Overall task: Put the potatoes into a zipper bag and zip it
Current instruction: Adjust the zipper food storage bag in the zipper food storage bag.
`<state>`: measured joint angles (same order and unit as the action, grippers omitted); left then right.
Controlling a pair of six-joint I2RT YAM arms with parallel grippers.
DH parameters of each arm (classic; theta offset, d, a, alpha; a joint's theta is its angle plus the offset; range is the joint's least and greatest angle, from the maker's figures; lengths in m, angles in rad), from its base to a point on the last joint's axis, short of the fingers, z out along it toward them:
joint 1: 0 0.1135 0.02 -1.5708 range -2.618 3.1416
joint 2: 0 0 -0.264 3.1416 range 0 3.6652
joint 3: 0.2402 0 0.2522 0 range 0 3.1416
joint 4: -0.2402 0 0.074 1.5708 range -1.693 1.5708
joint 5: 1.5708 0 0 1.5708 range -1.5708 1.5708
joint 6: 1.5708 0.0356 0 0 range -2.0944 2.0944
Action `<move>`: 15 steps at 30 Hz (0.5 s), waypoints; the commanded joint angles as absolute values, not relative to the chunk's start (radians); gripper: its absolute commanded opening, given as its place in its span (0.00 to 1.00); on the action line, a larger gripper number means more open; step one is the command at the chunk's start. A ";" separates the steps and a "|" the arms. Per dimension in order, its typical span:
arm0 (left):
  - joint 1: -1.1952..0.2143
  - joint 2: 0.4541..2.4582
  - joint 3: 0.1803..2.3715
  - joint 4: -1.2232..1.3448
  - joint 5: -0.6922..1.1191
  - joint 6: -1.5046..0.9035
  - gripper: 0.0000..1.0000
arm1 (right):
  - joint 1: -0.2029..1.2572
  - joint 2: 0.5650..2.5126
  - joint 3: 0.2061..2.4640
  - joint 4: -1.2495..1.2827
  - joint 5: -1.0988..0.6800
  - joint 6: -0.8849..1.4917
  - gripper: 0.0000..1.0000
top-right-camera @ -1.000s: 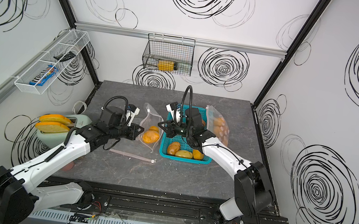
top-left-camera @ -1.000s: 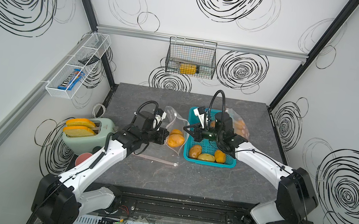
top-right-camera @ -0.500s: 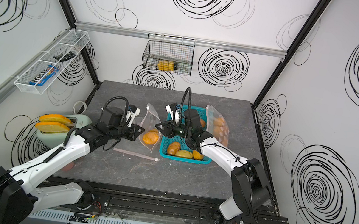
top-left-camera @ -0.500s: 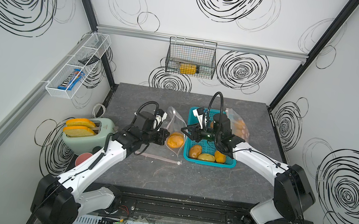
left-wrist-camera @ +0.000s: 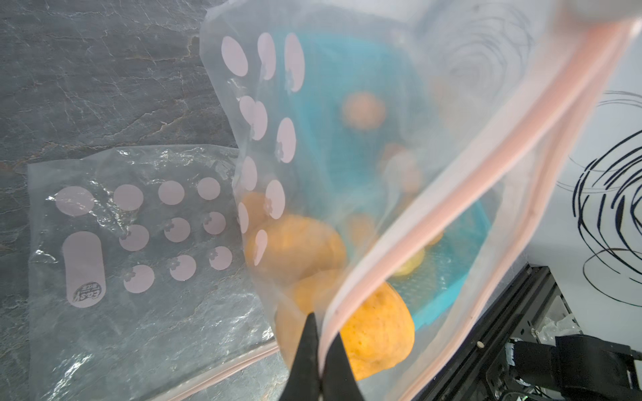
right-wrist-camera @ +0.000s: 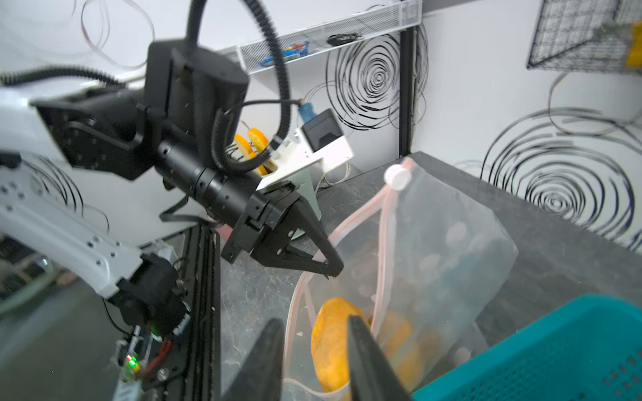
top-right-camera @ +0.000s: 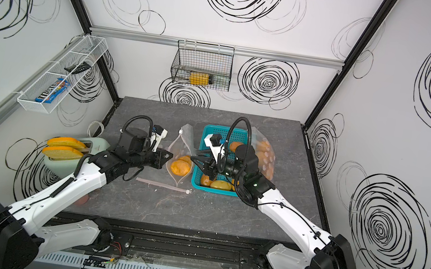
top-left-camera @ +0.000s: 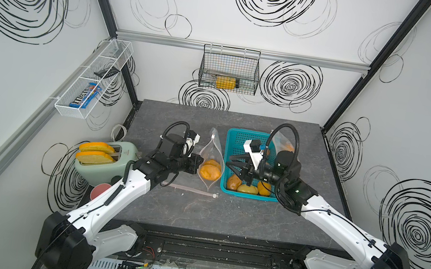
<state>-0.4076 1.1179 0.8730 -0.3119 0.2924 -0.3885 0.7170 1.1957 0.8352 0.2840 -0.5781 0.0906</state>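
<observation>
The grey stone-look tabletop (top-left-camera: 196,219) is carrying the whole scene, and the teal plastic basket (top-left-camera: 239,141) is sitting on its right-arm half. Well off to the basket's left-arm side, a pale green toaster (top-left-camera: 117,161) is standing with two toast slices (top-left-camera: 96,149) poking up.

Just beside the basket on that same side, the clear zipper bag (top-left-camera: 213,149) is standing upright with its mouth gaping. A couple of orange-brown potatoes (top-left-camera: 210,171) are lying in its bottom. More potatoes are resting in the basket's end nearest the robot. A second filled bag (top-right-camera: 265,154) is leaning at the basket's opposite side. A flat spare bag (left-wrist-camera: 139,260) is lying on the table beyond the standing one, away from the basket.

The left gripper (top-left-camera: 198,163) is clamping down hard on the zipper bag's pink rim, and its black fingertips (left-wrist-camera: 310,347) are meeting on the strip.

The right gripper (top-left-camera: 230,165) is hovering over the basket's bag-side edge with jaws parted and nothing in them. They seem to be straddling the bag's near lip, though blur hides any contact.

A white slider (right-wrist-camera: 397,177) is sitting at the end of the bag mouth farthest from the robot.
</observation>
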 commanded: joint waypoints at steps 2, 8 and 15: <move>-0.400 1.092 0.888 -0.266 0.308 -0.390 0.00 | 0.815 1.293 0.900 0.162 -0.622 -0.089 0.16; -0.400 1.084 0.887 -0.262 0.309 -0.391 0.00 | 0.873 1.419 0.973 0.080 -0.526 -0.138 0.05; -0.399 1.081 0.886 -0.258 0.318 -0.393 0.00 | 0.893 1.540 1.035 -0.007 -0.427 -0.165 0.04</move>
